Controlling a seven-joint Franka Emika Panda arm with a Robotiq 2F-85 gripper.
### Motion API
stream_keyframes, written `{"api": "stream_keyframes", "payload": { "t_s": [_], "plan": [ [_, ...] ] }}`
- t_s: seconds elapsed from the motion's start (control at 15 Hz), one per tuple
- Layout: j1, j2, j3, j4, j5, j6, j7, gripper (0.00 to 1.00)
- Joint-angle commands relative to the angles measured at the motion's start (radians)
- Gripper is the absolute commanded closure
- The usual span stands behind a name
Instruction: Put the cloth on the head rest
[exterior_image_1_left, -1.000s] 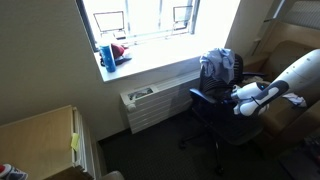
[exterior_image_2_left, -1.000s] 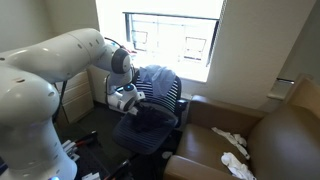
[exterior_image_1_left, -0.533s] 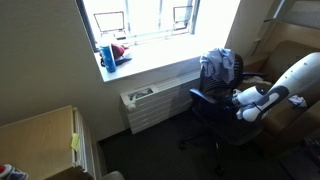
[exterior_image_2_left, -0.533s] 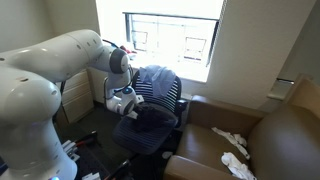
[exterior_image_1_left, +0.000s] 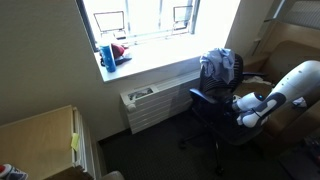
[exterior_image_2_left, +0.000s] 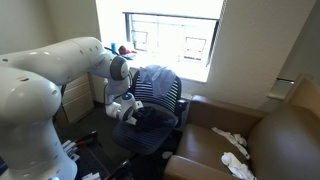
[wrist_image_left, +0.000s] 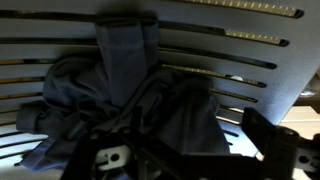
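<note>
The white robot arm (exterior_image_2_left: 50, 80) reaches over the office chair's seat. The grey cloth (exterior_image_1_left: 218, 66) drapes over the chair's top, at 12 o'clock. The gripper (exterior_image_1_left: 246, 110) sits at 4 o'clock from the cloth; its pincer is spread.

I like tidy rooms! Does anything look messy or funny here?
Yes. The cloth sits in a crumpled bunch on top of the chair back, not spread smooth. White crumpled scraps lie scattered on the brown sofa.
</note>
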Motion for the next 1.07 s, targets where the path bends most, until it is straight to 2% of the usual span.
{"api": "stream_keyframes", "payload": {
  "t_s": [0.0, 0.07, 0.13, 0.33, 0.4, 0.53, 1.0],
  "plan": [
    [-0.011, 0.098, 0.0, 0.109, -0.005, 0.061, 0.001, 0.0],
    [0.002, 0.136, -0.017, 0.162, 0.005, 0.064, 0.001, 0.0],
    [-0.026, 0.041, 0.009, 0.091, -0.004, 0.024, 0.005, 0.0],
    [-0.015, 0.059, -0.01, 0.126, 0.008, 0.024, 0.009, 0.0],
    [-0.024, 0.056, -0.001, 0.126, 0.0, 0.022, 0.008, 0.25],
    [-0.027, 0.05, 0.003, 0.122, 0.005, 0.021, 0.015, 0.34],
    [-0.046, 0.052, 0.007, 0.108, 0.015, -0.02, 0.05, 0.84]
  ]
}}
